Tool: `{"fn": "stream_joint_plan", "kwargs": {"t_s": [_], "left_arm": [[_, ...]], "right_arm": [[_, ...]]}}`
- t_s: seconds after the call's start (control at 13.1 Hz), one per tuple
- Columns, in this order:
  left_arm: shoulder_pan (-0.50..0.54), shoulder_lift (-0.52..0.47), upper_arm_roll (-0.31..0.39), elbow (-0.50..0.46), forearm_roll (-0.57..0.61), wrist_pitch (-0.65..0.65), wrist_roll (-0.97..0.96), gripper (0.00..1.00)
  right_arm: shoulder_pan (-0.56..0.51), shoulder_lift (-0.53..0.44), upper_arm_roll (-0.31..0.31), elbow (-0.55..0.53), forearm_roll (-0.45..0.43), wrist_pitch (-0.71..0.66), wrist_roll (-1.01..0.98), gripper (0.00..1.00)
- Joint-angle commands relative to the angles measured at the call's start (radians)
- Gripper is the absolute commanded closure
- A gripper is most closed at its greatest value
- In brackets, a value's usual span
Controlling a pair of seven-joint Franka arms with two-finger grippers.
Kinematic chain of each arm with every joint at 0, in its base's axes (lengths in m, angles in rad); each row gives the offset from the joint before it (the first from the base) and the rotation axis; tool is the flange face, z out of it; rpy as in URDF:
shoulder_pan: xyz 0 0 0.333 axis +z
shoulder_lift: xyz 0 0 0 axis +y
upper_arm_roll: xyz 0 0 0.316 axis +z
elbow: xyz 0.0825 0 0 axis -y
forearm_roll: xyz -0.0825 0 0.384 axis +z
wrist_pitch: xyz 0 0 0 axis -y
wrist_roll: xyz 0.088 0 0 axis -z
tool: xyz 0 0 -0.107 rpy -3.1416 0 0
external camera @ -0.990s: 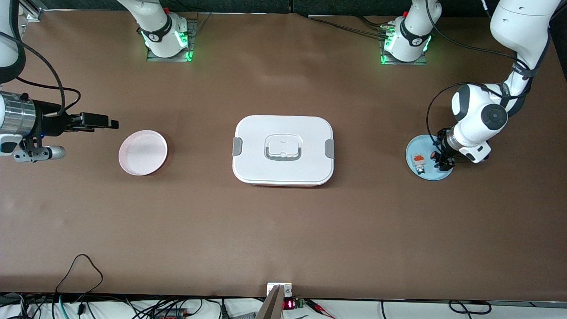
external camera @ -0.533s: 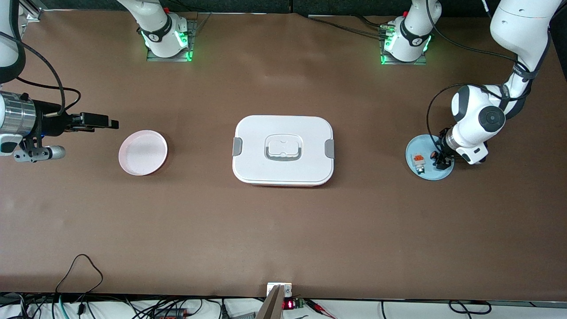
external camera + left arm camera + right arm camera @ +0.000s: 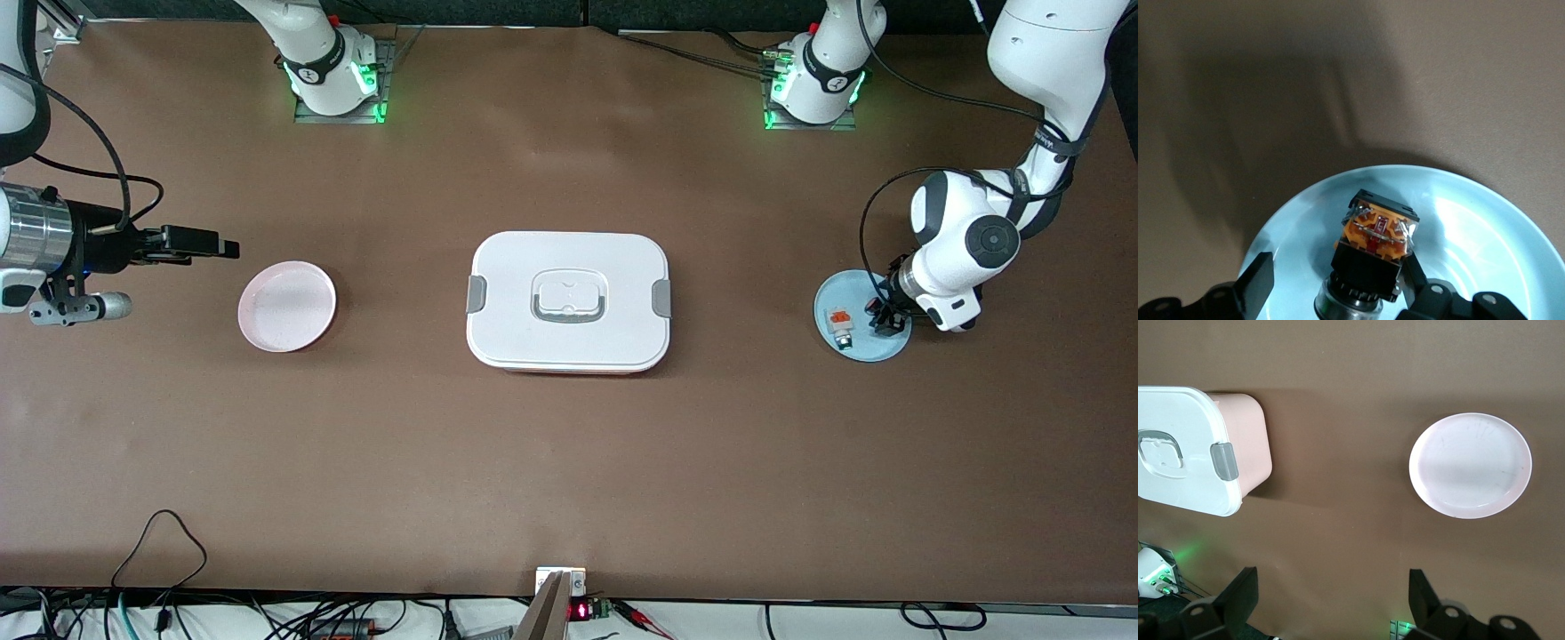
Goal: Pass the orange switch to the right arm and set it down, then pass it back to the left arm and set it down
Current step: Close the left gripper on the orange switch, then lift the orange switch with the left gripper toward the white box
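The left end effector [image 3: 885, 317] sits low on the blue plate [image 3: 858, 348] at the left arm's end of the bench [image 3: 569, 462], its fingers [image 3: 1258, 290] apart. The orange switch [image 3: 869, 308] lies on that plate right by them; I cannot tell if they touch it. A white block with an orange patch [image 3: 837, 320] lies beside it. The box [image 3: 569, 302] stands mid-bench, closed. The right arm waits, its end effector [image 3: 222, 247] spread wide in the air near the pink plate [image 3: 286, 306].
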Motion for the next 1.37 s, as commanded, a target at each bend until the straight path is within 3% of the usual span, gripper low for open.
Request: {"fn": "stream_joint_plan", "kwargs": {"t_s": [0.0,0.15,0.38,0.84,1.07,1.29], "left_arm": [[0.009,-0.023,-0.003,-0.001,0.027,-0.027,0.016,0.15],[0.009,-0.023,-0.003,-0.001,0.027,-0.027,0.004,0.18],[0.009,-0.024,-0.003,0.0,0.027,-0.027,0.004,0.39],[0.008,-0.03,-0.006,0.012,0.027,-0.029,-0.002,0.69],[0.003,-0.113,-0.022,0.09,0.007,-0.212,-0.051,0.88],[0.006,-0.153,-0.075,0.225,-0.16,-0.401,-0.076,0.92]], "right_arm": [[-0.003,-0.006,0.002,-0.004,0.023,0.001,-0.014,0.0],[-0.003,-0.006,0.002,-0.004,0.023,0.001,-0.014,0.0],[-0.003,-0.006,0.001,-0.004,0.023,0.001,-0.014,0.0],[-0.003,-0.006,0.001,-0.004,0.022,0.001,-0.014,0.0],[-0.003,-0.006,0.002,-0.004,0.023,0.001,-0.014,0.0],[-0.003,-0.006,0.001,-0.004,0.023,0.001,-0.014,0.0]]}}
